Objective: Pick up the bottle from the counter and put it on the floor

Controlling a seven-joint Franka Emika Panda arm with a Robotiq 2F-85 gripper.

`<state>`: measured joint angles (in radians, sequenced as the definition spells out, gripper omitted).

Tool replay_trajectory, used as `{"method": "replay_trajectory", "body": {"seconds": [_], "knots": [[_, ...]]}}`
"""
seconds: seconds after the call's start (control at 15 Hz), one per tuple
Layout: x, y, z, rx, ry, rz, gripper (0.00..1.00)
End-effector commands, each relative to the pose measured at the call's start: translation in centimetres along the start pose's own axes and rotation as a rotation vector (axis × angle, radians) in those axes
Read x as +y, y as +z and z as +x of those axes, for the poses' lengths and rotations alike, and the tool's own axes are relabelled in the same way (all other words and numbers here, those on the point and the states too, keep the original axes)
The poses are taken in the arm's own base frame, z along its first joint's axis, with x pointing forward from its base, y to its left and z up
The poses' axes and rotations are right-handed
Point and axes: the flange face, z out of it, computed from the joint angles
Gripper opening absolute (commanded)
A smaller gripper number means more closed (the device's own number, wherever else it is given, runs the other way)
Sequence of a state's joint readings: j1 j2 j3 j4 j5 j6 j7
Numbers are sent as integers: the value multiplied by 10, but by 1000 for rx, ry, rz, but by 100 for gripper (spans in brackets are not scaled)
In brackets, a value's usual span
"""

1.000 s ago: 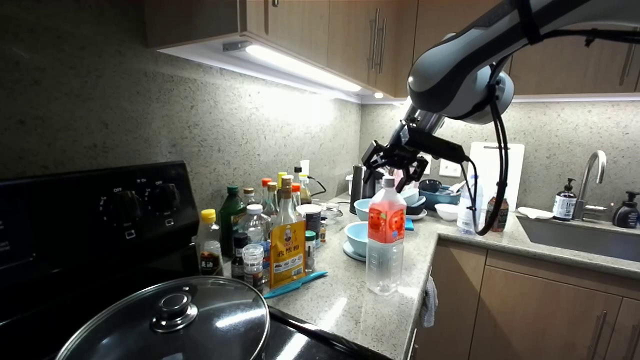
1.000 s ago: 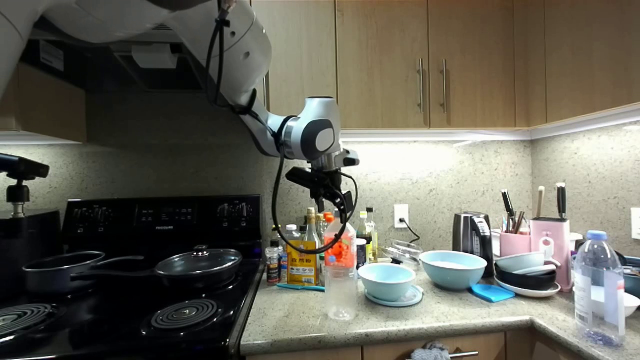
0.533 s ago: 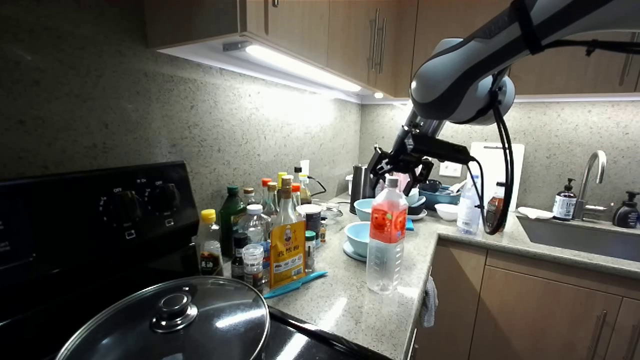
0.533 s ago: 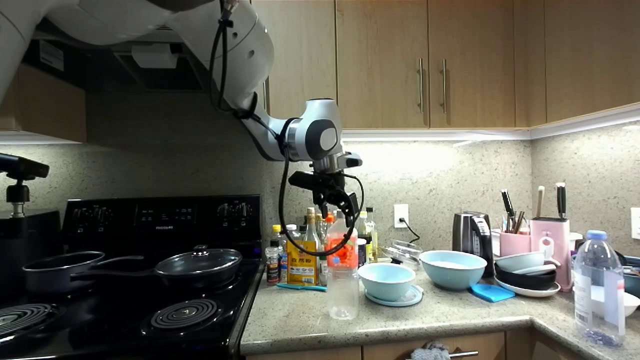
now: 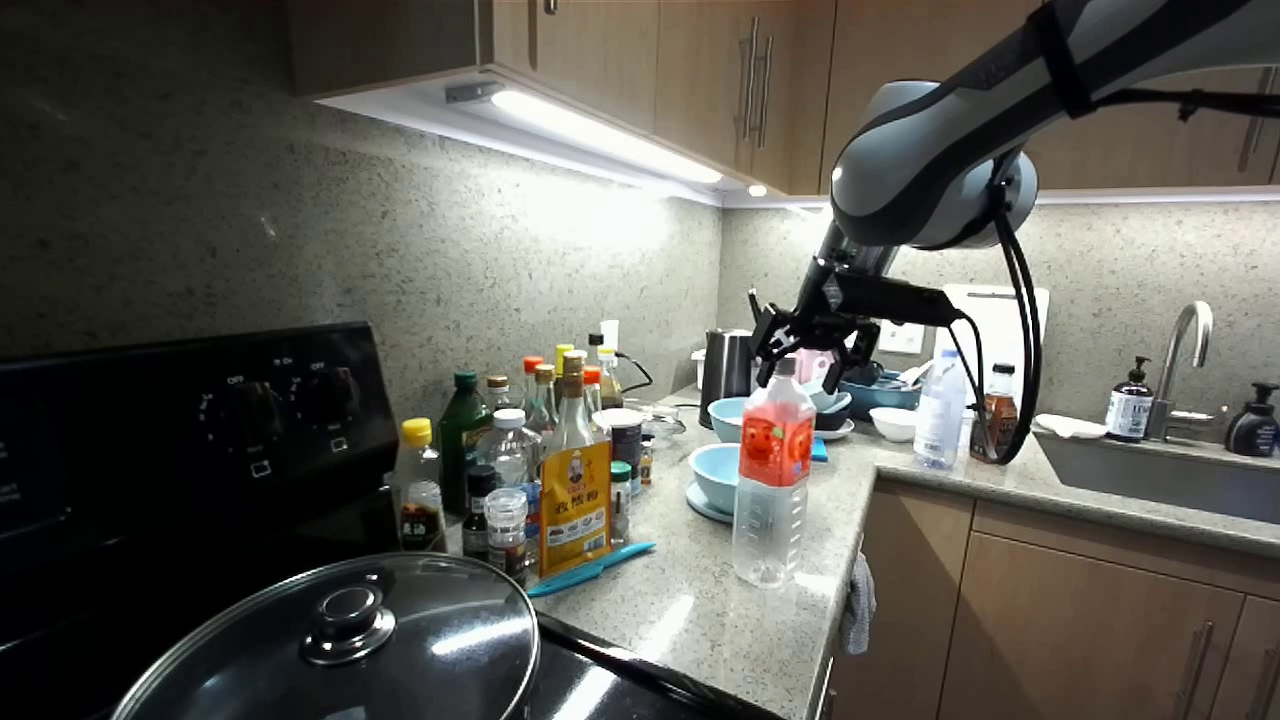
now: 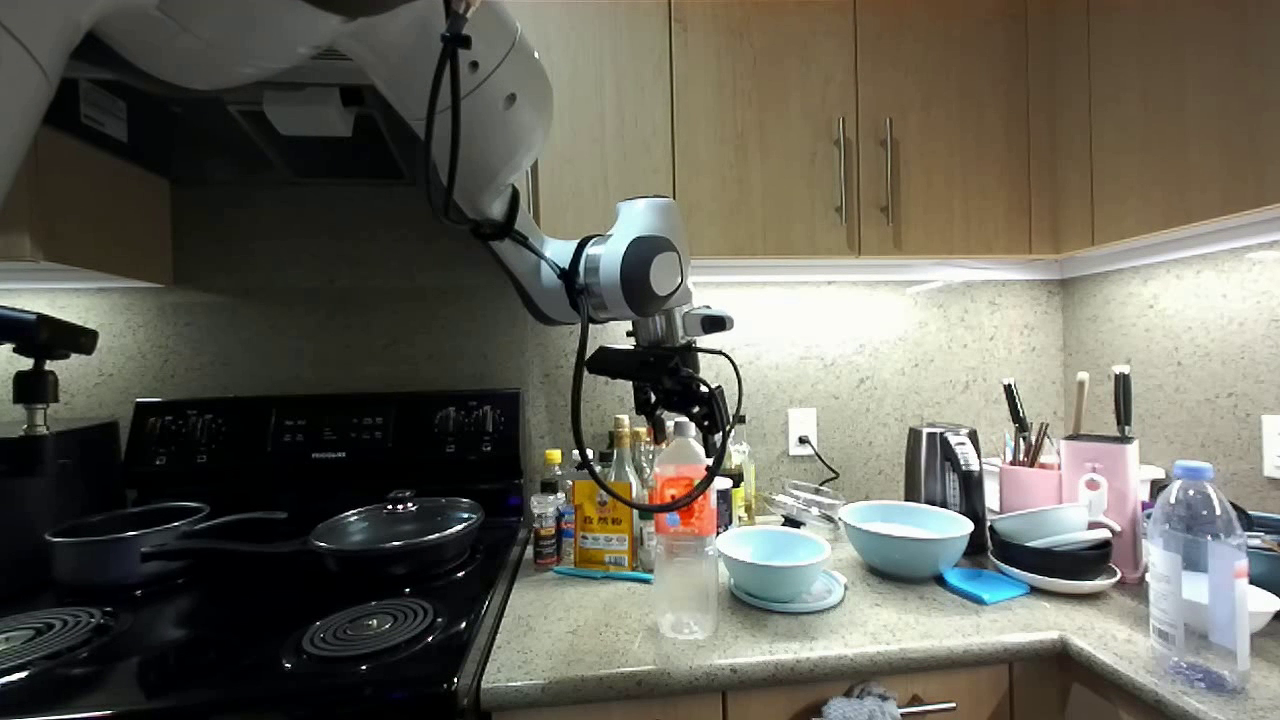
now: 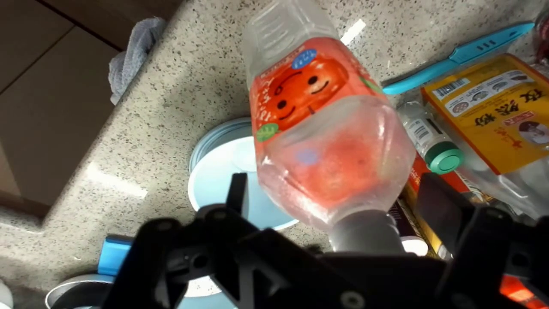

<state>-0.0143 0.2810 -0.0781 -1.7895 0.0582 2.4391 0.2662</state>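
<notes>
The bottle, clear plastic with a red-orange label and a pale cap, stands upright on the speckled grey counter. It is also in an exterior view, where the arm's hanging cable crosses the bottle. My gripper is right above it, tilted, jaws apart. In the wrist view the open gripper has one black finger on either side of the bottle, around its cap and shoulder, with gaps showing. The cap's top is hidden behind the gripper body. Whether the brown area past the counter edge is floor I cannot tell.
Pale blue bowls stand close behind the bottle. Condiment bottles and a yellow packet crowd the wall side, with a blue knife in front. A lidded pan sits on the stove. A blue-capped bottle stands farther right.
My gripper has moved to the right in both exterior views and become more level, its jaws now either side of the cap. The bottle has shifted slightly right, still standing.
</notes>
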Motion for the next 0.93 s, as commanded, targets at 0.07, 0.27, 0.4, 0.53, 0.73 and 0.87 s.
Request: {"method": "replay_trajectory", "body": {"seconds": [0.07,0.27,0.4,0.53,0.73,0.87], "knots": [[-7,-1,-2,-57,1,-41,100],[-13,-3,-4,-110,-15,-108,100],[-19,-8,-3,-119,-30,-116,100],[-29,-13,-2,-103,-56,-95,100],[-37,-21,0,-83,-77,-64,100],[-38,-23,2,-71,-85,-70,100]]}}
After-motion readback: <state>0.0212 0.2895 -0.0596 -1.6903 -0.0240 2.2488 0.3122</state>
